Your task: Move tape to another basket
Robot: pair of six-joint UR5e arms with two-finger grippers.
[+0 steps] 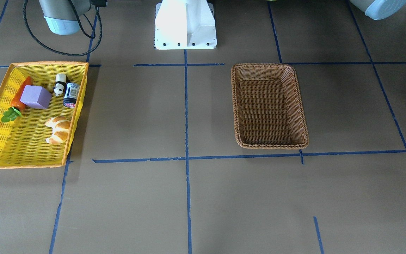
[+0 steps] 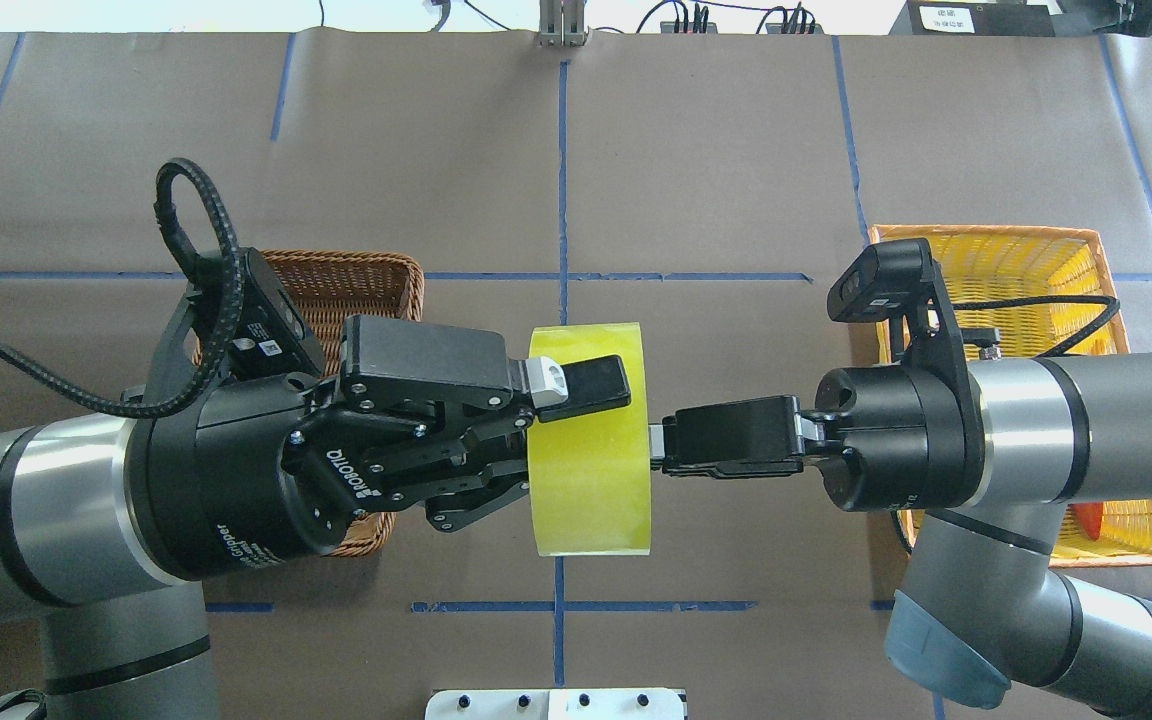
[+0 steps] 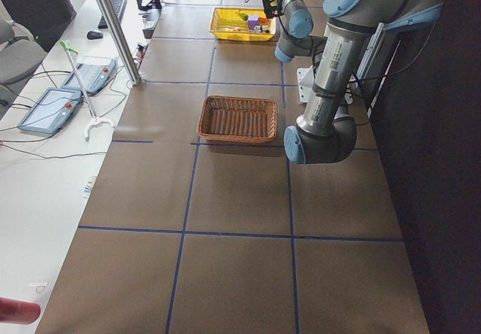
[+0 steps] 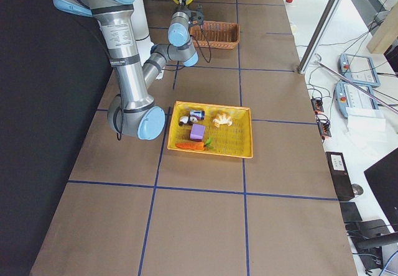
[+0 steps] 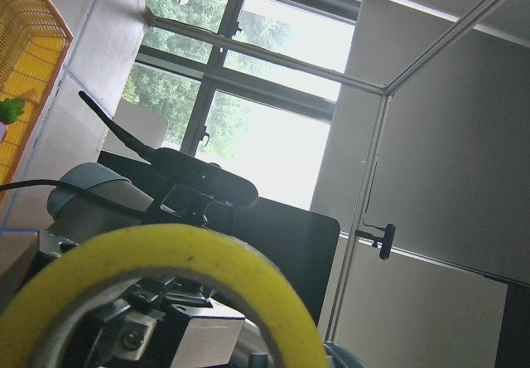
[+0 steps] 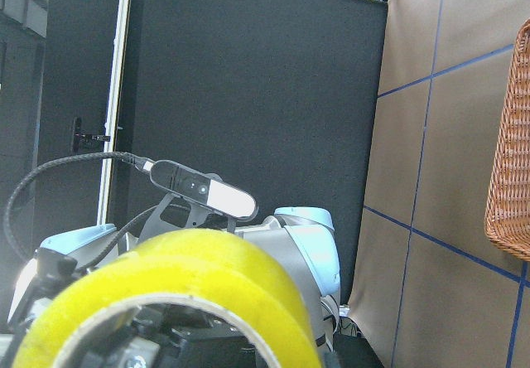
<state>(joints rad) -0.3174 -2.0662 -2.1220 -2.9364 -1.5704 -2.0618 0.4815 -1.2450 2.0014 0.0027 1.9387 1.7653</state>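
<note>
The yellow-green tape (image 2: pixel 591 490) hangs in mid-air over the table's middle, on edge, between my two grippers. My right gripper (image 2: pixel 658 450) comes in from the right and is shut on the roll's wall. My left gripper (image 2: pixel 568 440) is at the roll's left side with its jaws nearly shut; one finger (image 2: pixel 596 385) lies over the roll's outer face and the other is hidden behind the roll. The tape fills the bottom of the left wrist view (image 5: pixel 166 248) and of the right wrist view (image 6: pixel 190 273). The brown wicker basket (image 1: pixel 236 106) stands empty, and in the overhead view it (image 2: pixel 356 272) lies under my left wrist.
The yellow, orange-rimmed tray (image 1: pixel 48 64) on my right side holds a carrot (image 1: pixel 21 93), a purple block (image 1: pixel 35 97), a toy panda (image 1: pixel 60 84), a small can (image 1: pixel 71 94) and a croissant (image 1: pixel 58 129). Blue tape lines cross the brown table. The white robot base (image 1: pixel 185 24) stands at the table's edge.
</note>
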